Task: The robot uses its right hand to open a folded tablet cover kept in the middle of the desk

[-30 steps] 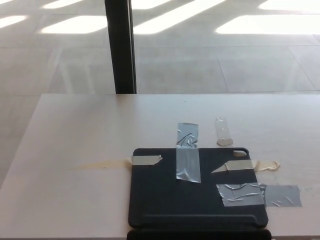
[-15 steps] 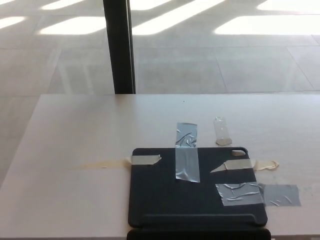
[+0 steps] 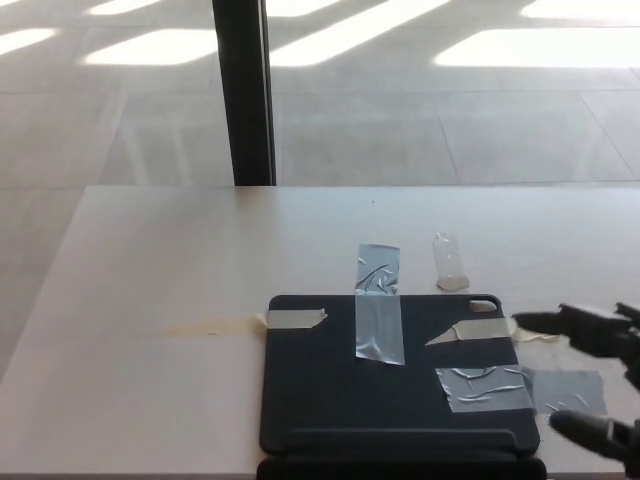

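Tablet cover [image 3: 390,385] sat flat and already open at about 6 o'clock on the pale counter [image 3: 170,260], its near edge running right off the bottom of the view. Dark, matte, kinda rubbery looking, with a raised ridge along the near side that I'd guess was the fold or spine. Thing was taped down all over: a grey tape strip [image 3: 379,315] over the far edge at 12 o'clock of the cover, beige tape [image 3: 295,319] at its far left corner, another beige piece [image 3: 470,331] toward the far right corner, and a crinkly grey patch [image 3: 485,387] lapping over the right edge onto the counter.

Right hand [image 3: 600,380] was just poking in at 3 o'clock of the cover, fingers [image 3: 555,323] spread apart and holding nothing, one finger near the far right corner, another lower down by the grey patch. Not touching the cover as far as I could tell. Left hand wasn't showing at all.

My take: the flap should be light and stiff-ish, a thin board that hinges and doesn't flop. Slick on top, so pressing down won't get you anywhere. Best bet looked like hooking a fingertip under the flap's free edge, over on the near side, and peeling it up.
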You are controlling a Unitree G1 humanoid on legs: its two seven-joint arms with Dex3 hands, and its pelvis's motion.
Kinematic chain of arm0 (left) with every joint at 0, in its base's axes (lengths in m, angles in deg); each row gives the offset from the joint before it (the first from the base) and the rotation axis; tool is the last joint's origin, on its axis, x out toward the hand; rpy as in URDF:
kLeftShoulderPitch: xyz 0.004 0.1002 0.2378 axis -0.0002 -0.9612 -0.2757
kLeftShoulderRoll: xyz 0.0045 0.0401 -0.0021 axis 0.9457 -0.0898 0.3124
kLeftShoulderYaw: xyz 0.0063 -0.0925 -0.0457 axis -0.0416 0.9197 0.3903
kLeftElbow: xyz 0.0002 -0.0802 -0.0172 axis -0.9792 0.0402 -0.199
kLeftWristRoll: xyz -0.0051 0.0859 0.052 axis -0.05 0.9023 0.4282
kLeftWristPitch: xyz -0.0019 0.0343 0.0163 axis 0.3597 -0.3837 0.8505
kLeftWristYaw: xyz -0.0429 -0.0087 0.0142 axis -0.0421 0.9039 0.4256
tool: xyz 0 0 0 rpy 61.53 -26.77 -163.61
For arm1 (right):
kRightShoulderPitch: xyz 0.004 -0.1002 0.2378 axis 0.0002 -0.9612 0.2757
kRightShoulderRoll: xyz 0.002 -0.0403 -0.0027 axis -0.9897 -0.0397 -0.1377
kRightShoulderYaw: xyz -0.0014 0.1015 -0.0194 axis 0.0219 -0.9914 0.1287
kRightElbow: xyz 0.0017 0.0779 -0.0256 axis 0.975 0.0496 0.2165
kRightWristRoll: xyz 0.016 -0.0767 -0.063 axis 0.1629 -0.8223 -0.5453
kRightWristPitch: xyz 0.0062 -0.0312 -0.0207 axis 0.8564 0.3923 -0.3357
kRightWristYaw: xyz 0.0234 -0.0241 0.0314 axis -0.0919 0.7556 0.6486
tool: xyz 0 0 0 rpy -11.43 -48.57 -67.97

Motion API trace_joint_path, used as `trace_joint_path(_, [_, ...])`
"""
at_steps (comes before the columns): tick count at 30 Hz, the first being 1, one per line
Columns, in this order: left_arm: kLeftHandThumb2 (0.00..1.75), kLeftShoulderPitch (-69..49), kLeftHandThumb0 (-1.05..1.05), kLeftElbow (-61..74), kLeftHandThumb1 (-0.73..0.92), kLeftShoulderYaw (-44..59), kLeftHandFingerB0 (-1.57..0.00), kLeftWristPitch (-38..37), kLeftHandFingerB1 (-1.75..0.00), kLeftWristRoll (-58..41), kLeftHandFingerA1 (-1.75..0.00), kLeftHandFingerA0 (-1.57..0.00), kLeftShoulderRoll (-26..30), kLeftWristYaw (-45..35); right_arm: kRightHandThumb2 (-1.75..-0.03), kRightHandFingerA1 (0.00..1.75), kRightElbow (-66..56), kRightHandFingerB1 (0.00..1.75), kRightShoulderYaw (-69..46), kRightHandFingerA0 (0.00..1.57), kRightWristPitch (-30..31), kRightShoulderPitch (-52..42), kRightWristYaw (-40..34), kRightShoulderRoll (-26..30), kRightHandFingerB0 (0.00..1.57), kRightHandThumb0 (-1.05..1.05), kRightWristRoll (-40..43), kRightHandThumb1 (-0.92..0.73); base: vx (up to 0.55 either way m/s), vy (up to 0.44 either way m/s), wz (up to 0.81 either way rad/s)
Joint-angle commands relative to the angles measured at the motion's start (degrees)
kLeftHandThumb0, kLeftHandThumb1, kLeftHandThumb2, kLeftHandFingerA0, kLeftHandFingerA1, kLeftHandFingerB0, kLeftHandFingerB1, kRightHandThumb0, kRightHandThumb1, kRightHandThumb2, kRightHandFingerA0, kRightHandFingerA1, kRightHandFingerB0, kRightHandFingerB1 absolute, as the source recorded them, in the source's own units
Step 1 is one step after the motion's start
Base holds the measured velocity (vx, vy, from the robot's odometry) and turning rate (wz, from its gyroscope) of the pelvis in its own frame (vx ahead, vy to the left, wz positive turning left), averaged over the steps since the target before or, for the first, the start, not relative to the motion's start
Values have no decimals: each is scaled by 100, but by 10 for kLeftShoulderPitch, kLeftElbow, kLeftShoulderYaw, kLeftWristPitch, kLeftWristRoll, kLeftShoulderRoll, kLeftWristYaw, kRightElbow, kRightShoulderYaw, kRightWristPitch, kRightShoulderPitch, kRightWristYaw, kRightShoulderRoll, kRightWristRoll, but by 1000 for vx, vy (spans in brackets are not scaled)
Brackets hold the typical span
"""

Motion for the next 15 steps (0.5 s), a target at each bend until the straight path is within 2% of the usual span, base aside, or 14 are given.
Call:
trace_joint_path(1, [62, -17, -105, -1, 68, -2, -27, -15, -102, -2, -116, -46, 10, -5, -61, 50, 55, 34, -258, 31, 52, 48, 2, 4, 34, -58, 217, -70, 0, 0, 0])
trace_joint_path(2, [64, -17, -105, 0, 67, -2, -24, -15, -107, -2, -118, -44, 10, -4, -72, 57, 98, 39, -301, 34, 43, 48, -21, -2, 34, -74, 223, -64, 0, 0, 0])
trace_joint_path(4, [64, -18, -105, 0, 67, -1, -24, -15, -107, -2, -118, -44, 9, -4, -72, 57, 114, 39, -315, 34, 37, 50, -26, -4, 34, -74, 223, -64, 0, 0, 0])
trace_joint_path(5, [64, -17, -105, -3, 66, 1, -24, -15, -108, -4, -120, -44, 10, -7, -78, 62, 148, 44, -341, 34, 38, 47, -35, -3, 33, -83, 224, -65, 0, 0, 0])
trace_joint_path(6, [64, -17, -105, -4, 67, 1, -23, -14, -108, -5, -120, -44, 10, -8, -76, 64, 182, 45, -358, 33, 24, 45, -42, -1, 32, -84, 226, -66, 0, 0, 0])
trace_joint_path(7, [63, -17, -105, -4, 67, 2, -23, -13, -107, -6, -120, -44, 10, -8, -64, 72, 245, 46, -377, 34, -23, 41, -57, 5, 35, -83, 227, -81, 0, 0, 0])
trace_joint_path(8, [63, -16, -105, -4, 67, 2, -23, -12, -107, -6, -120, -44, 10, -8, -64, 72, 272, 46, -384, 34, -40, 40, -64, 7, 35, -83, 227, -81, 0, 0, 0])
trace_joint_path(9, [63, -16, -105, -4, 68, 1, -24, -13, -107, -5, -119, -44, 10, -6, -82, 78, 348, 56, -409, 37, -79, 33, -85, 10, 33, -89, 228, -64, 0, 0, 0])
trace_joint_path(10, [62, -17, -105, -3, 68, 1, -26, -13, -103, -4, -117, -45, 10, -5, -64, 82, 397, 56, -425, 36, -102, 28, -95, 11, 33, -84, 232, -80, 0, 0, 0])
trace_joint_path(12, [62, -17, -105, -3, 68, 0, -26, -13, -103, -4, -117, -45, 10, -5, -64, 82, 413, 56, -431, 36, -113, 29, -96, 11, 33, -84, 232, -80, 0, 0, 0])
trace_joint_path(13, [63, -18, -105, -2, 67, 0, -25, -15, -103, -3, -117, -45, 9, -6, -80, 80, 465, 58, -454, 40, -138, 35, -108, 6, 35, -88, 253, -62, 0, 0, 0])
trace_joint_path(14, [64, -19, -105, -1, 66, 1, -23, -17, -107, -5, -119, -44, 7, -6, -81, 79, 510, 58, -472, 41, -149, 41, -122, 3, 34, -87, 264, -62, 0, 0, 0])
trace_joint_path(15, [63, -19, -105, -2, 66, 4, -24, -14, -107, -7, -119, -44, 6, -5, -64, 89, 528, 60, -481, 37, -146, 42, -129, 2, 30, -85, 267, -79, 0, 0, 0])
